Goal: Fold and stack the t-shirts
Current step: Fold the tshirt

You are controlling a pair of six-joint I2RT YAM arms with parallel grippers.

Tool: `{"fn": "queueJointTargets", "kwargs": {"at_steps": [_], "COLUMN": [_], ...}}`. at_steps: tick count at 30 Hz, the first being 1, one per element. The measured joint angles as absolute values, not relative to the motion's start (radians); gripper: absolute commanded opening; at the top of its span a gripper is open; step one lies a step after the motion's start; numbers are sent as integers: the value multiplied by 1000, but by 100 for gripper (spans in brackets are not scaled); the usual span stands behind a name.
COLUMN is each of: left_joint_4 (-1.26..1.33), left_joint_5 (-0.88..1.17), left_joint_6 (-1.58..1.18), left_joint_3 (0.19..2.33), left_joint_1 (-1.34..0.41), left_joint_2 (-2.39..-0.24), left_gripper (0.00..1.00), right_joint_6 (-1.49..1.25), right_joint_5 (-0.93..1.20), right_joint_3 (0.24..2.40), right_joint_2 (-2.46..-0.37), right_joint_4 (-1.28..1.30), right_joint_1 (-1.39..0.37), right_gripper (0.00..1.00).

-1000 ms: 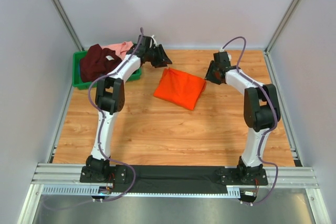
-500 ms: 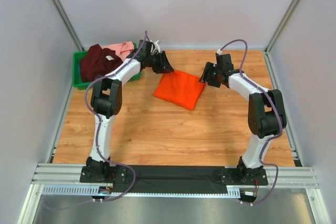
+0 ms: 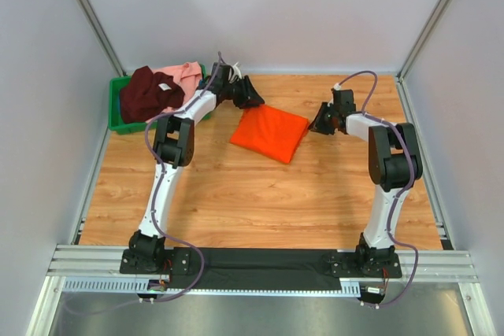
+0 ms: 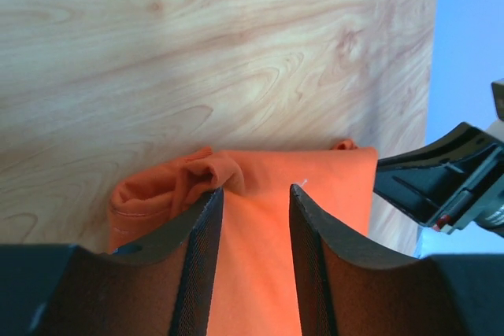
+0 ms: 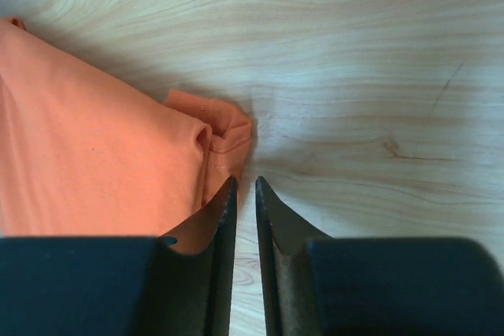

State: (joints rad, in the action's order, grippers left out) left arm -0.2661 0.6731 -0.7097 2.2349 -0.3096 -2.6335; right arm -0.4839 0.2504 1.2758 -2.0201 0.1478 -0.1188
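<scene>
We see left claw (image 4: 253, 191) wide, folded orange t-shirt (image 3: 269, 133) beneath it; right claw (image 5: 246, 183) narrow, empty, shirt corner just left of it. Our worry: claws snag bunched edges, drag fold open across tabletop (image 3: 236, 190).

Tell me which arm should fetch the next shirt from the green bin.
Left, probably. The left hand is at the corner of the orange shirt nearest the green bin, which holds the maroon shirt and pink shirt. The right hand is across the orange shirt, farther away.
</scene>
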Motion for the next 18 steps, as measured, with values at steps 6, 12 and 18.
{"fn": "queueJointTargets", "kwargs": {"at_steps": [6,12,18], "left_joint_4": [-241,-310,-430], "left_joint_5": [703,706,635], "left_joint_6": [-755,-717,-592], "left_joint_3": [2246,2133,1910], "left_joint_1": [-293,-288,-288], "left_joint_2": [-2631,-2500,-2199], "left_gripper": [48,48,48], "right_joint_6": [-503,-538,-557], "right_joint_5": [291,337,376], "right_joint_3": [1264,1192,1085], "right_joint_2": [-2020,-1924,-1713], "right_joint_4": [110,134,160], "right_joint_1": [-102,-97,-116], "right_gripper": [23,53,57]}}
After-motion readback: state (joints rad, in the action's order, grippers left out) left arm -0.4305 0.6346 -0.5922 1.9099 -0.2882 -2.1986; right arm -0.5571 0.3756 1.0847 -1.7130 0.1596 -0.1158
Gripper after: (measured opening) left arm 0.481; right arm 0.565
